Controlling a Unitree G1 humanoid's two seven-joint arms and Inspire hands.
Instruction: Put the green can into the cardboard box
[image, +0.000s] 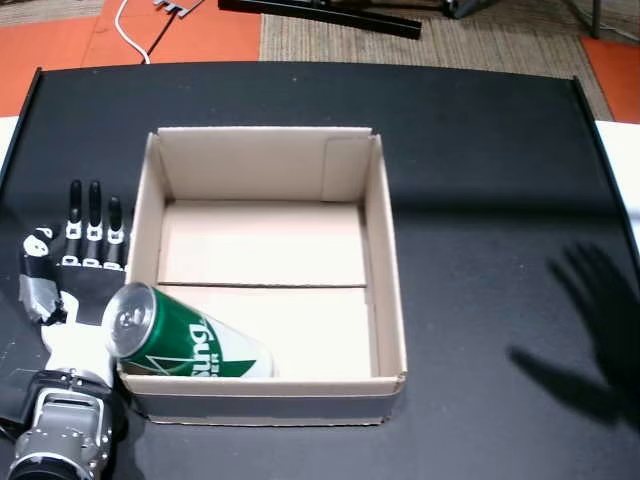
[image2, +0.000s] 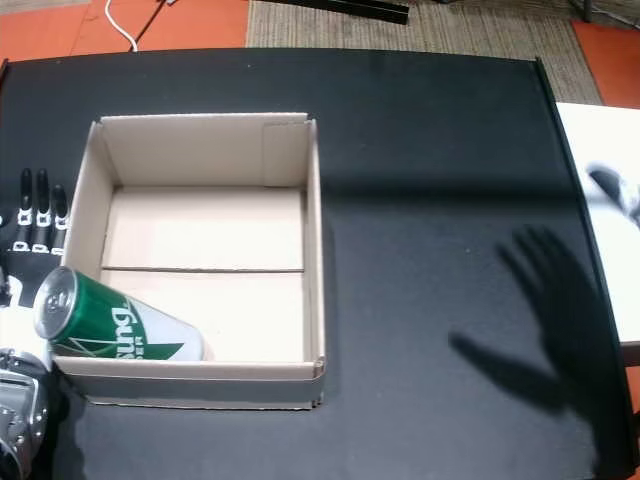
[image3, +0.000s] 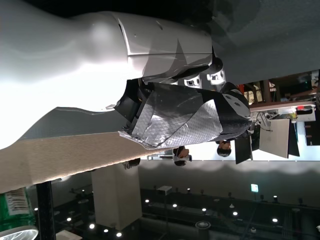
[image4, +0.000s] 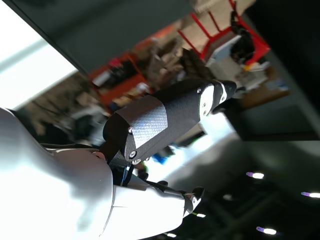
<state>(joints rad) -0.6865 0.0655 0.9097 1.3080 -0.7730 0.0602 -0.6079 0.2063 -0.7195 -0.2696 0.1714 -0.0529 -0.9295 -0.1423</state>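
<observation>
The green can (image: 185, 345) lies tilted in the front left corner of the open cardboard box (image: 385, 260), its silver top poking over the left wall; both head views show it (image2: 115, 325). My left hand (image: 75, 290) is just left of the box, behind the can's top, fingers straight and open, holding nothing. The left wrist view shows that hand (image3: 190, 115) beside the box wall (image3: 60, 155), with the can (image3: 15, 215) at the bottom edge. My right hand (image4: 160, 125) appears in its wrist view and at the right edge of the second head view, fingers extended; a spread-finger shadow (image2: 545, 320) falls on the table's right side.
The box stands on a black table (image: 480, 150). A white surface (image2: 600, 180) borders the table's right edge. Beyond the far edge are orange floor mats and a white cable (image: 130, 30).
</observation>
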